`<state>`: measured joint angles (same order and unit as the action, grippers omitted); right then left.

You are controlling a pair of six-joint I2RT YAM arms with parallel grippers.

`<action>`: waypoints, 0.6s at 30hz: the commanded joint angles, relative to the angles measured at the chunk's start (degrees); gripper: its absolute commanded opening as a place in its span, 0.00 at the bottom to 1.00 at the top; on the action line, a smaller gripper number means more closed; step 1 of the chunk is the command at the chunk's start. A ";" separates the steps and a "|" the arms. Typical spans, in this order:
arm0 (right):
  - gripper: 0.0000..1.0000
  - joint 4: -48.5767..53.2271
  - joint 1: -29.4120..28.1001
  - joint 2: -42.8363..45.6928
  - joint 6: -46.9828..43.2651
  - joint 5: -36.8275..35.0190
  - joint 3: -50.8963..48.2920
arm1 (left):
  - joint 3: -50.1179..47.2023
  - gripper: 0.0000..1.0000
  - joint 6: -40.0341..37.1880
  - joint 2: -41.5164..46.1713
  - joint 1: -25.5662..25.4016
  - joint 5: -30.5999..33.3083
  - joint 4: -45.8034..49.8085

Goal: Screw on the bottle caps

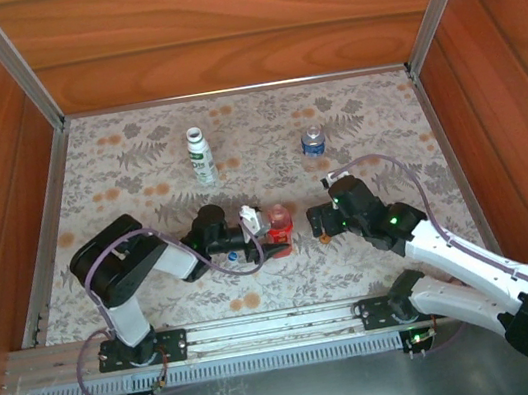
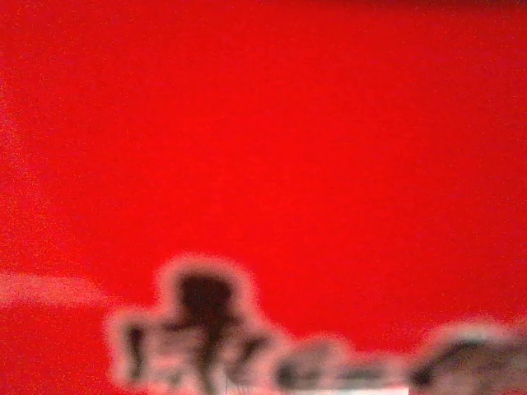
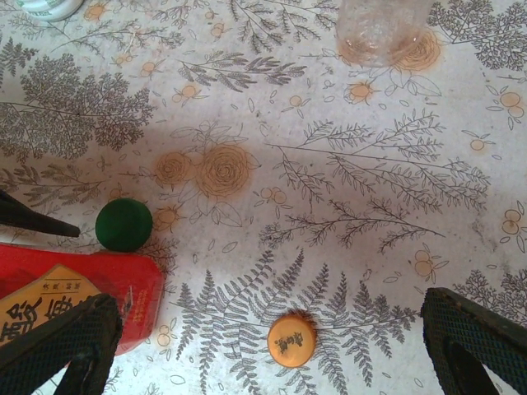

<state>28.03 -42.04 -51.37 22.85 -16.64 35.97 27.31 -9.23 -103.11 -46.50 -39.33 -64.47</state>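
The orange cap (image 3: 291,339) is seen flat on the table (image 3: 346,197) between the wide-apart jaws of the right claw (image 3: 265,317), while the left claw (image 1: 261,230), at the red bottle (image 1: 280,225), cannot be judged apart or clamped.

black and white arms (image 1: 456,256), purple cables (image 1: 238,269), black right hand (image 3: 268,341)

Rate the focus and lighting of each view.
Left wrist: the red bottle sits too close, all blur, its print smeared. Right wrist: sharp; orange cap and green cap crisp, a soft shadow across the patterned table. Top external: evenly lit, in focus, no glare.
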 commanded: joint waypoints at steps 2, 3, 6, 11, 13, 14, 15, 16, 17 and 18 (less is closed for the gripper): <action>1.00 -0.40 -0.10 0.83 1.45 0.30 -1.51 | -0.21 0.72 -1.24 -0.11 -0.06 -1.52 -5.67; 1.00 -0.58 -0.12 0.84 1.49 0.30 -1.66 | -0.18 0.71 -1.33 -0.01 -0.07 -1.54 -5.67; 1.00 -1.26 -0.12 0.42 1.59 0.51 -1.86 | -0.27 0.68 -1.08 0.36 -0.10 -1.78 -5.76; 1.00 -1.64 -0.16 -0.54 1.36 0.84 -1.60 | -0.22 0.61 -1.13 -0.35 -0.15 -2.32 -5.79; 1.00 -2.00 -0.12 -0.32 1.35 0.58 -2.01 | -0.52 0.55 -1.40 0.01 -0.11 -2.14 -5.84; 1.00 -2.26 -0.06 -0.14 1.44 0.28 -2.33 | -0.72 0.53 -1.35 0.39 -0.12 -2.07 -5.83; 1.00 -2.41 -0.06 0.04 1.54 -0.15 -2.56 | -0.77 0.53 -1.31 0.66 -0.11 -2.36 -5.76; 1.00 -2.50 -0.06 0.05 1.73 -0.59 -2.80 | -0.76 0.53 -1.17 0.78 -0.11 -2.45 -5.71; 1.00 -2.47 -0.10 0.05 2.03 -1.11 -2.94 | -0.72 0.53 -1.05 0.80 -0.14 -2.66 -5.76; 1.00 -2.61 -0.06 0.05 2.43 -1.90 -3.24 | -0.68 0.53 -1.03 0.68 -0.15 -2.84 -5.73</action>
<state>26.20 -42.04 -51.77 23.55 -16.53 33.98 27.14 -9.65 -103.24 -46.52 -40.27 -68.40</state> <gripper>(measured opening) 0.996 0.530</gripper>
